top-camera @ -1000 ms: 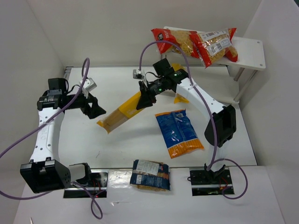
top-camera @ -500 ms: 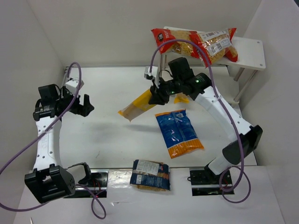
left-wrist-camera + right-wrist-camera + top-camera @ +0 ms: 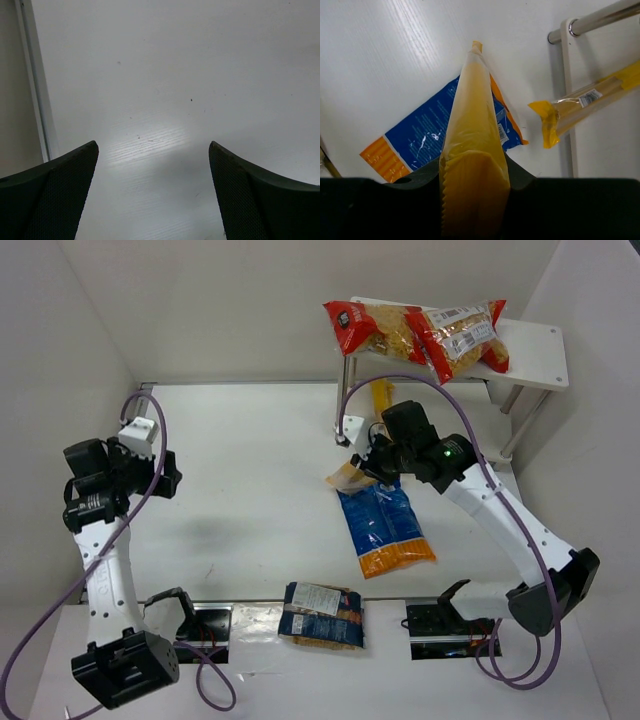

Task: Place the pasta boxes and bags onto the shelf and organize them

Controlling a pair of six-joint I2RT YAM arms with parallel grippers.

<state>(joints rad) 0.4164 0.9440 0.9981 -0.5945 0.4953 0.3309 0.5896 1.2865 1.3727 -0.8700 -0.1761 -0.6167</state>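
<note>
Currently, treat the task as partly done. On the top board of the shelf [image 3: 535,345], one red bag [image 3: 375,328] lies beside another red bag [image 3: 462,335], the two touching. A second pack [image 3: 585,102] of spaghetti lies under that board by a shelf leg. You cannot tell from these views whether it rests on the lower board or on the table [image 3: 250,530].

The right gripper [image 3: 372,462] is pinching the held pack [image 3: 474,125] near one end. The pack's long body points down and away over the blue bag [image 3: 385,525]. The held pack appears lifted off the table, just beside the shelf and not yet on it. The left gripper [image 3: 152,150] has its fingers spread and holds nothing. It hangs over the table on the left, well apart from every package.

Judge three items as left to place:
- the held pack
- the blue bag, flat on the table in front of the shelf
- the dark bag [image 3: 322,613], at the near edge between the arm bases

Expect the red bags to need straightening once everything is on the shelf
</note>
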